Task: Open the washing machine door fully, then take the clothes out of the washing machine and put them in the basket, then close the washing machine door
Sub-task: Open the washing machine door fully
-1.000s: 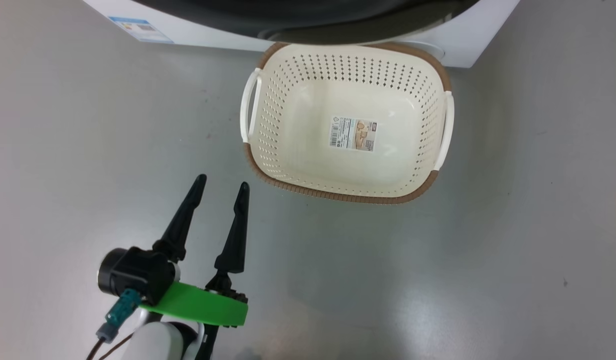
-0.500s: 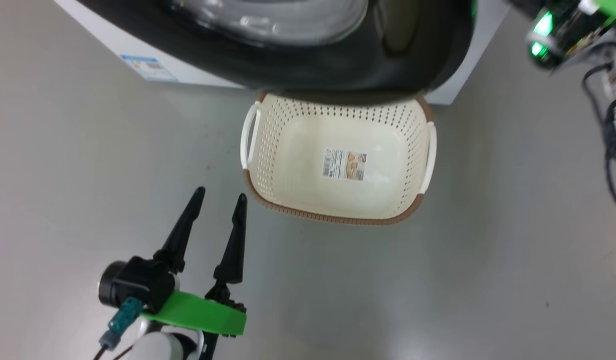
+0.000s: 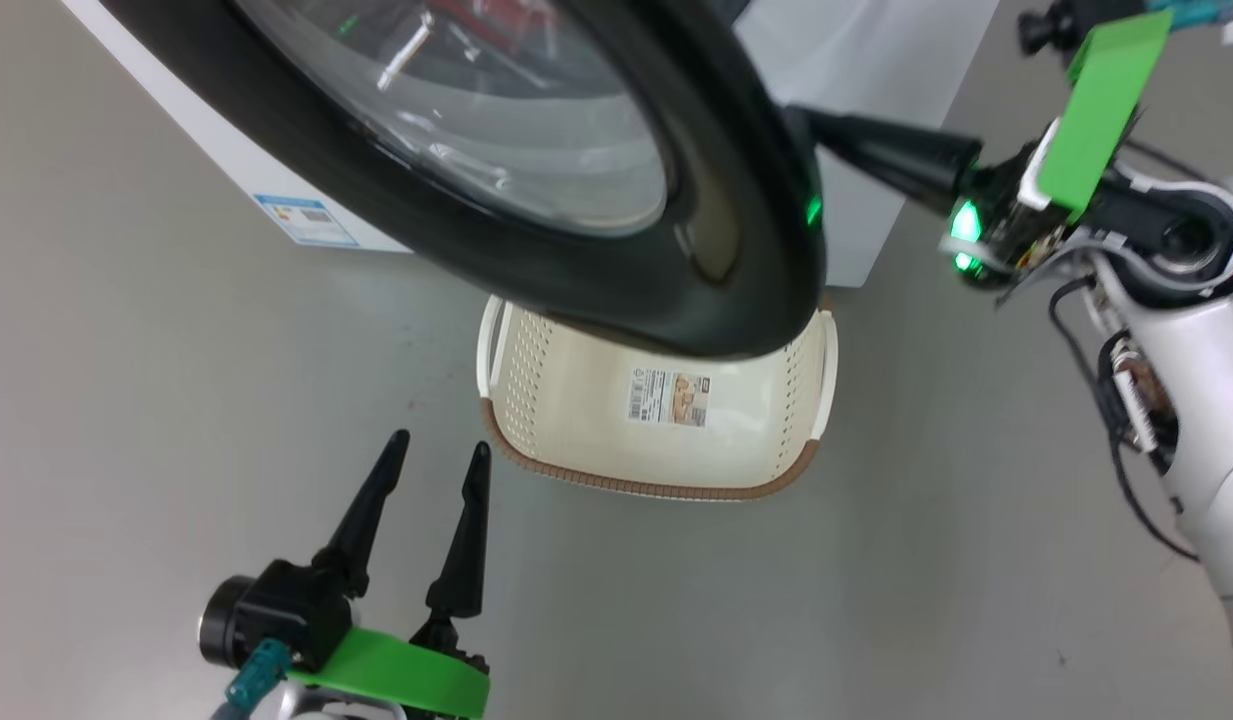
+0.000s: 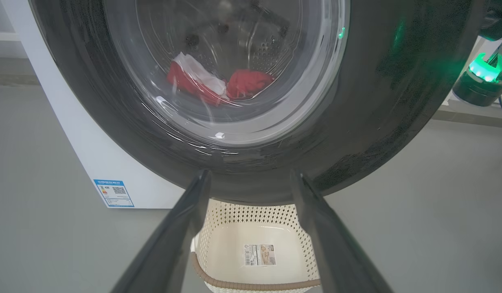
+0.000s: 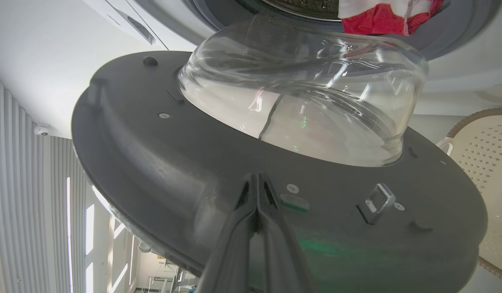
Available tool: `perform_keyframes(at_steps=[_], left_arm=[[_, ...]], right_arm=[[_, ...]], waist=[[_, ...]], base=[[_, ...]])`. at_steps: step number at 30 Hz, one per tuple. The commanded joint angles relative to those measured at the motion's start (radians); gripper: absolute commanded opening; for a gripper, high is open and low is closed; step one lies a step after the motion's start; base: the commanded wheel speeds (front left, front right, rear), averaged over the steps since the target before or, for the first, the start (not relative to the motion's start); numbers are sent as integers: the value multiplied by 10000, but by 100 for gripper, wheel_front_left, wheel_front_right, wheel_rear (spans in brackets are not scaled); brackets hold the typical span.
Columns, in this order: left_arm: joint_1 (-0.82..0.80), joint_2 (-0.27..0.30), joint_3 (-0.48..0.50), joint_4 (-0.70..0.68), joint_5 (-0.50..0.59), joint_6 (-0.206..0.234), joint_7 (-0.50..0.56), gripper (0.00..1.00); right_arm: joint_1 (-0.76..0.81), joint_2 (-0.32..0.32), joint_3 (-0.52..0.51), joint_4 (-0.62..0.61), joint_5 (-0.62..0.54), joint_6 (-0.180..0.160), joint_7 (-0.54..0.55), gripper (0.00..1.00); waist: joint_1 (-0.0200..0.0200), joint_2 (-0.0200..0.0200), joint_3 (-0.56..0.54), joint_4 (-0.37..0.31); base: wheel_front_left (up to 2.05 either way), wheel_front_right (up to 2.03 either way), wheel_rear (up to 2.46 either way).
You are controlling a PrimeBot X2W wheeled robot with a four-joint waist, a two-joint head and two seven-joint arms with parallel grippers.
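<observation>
Right pincer (image 5: 257,179): fingers pressed together, holding nothing, tips against the inner side of the washing machine door (image 5: 161,154).
Left pincer (image 3: 431,465): fully open, holding nothing, high above the floor.
Door: part open, just past the right pincer.
Clothes (image 4: 218,83): red, in the drum beyond the door.
Basket (image 3: 636,487): ahead of the left pincer, under the door.
Do it well: push slowly until the door is wide.
Room: door rim passes close above the basket; floor below the left pincer looks free.
</observation>
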State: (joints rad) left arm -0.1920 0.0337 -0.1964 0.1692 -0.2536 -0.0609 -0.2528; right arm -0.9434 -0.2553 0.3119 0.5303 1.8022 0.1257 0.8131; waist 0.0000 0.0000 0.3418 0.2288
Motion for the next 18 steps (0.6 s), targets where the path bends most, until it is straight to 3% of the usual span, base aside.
perform_keyframes(at_steps=[1, 18], left_arm=[[159, 166, 350, -205, 143, 66, -90, 100], [648, 166, 407, -302, 267, 101, -90, 100]], right_arm=[[278, 261, 148, -377, -101, 50, 153, 0], [1456, 979, 374, -647, -399, 50, 844, 0]], waist=[[0, 0, -208, -14], [0, 0, -822, 9]], base=[[0, 0, 0], [0, 0, 0]])
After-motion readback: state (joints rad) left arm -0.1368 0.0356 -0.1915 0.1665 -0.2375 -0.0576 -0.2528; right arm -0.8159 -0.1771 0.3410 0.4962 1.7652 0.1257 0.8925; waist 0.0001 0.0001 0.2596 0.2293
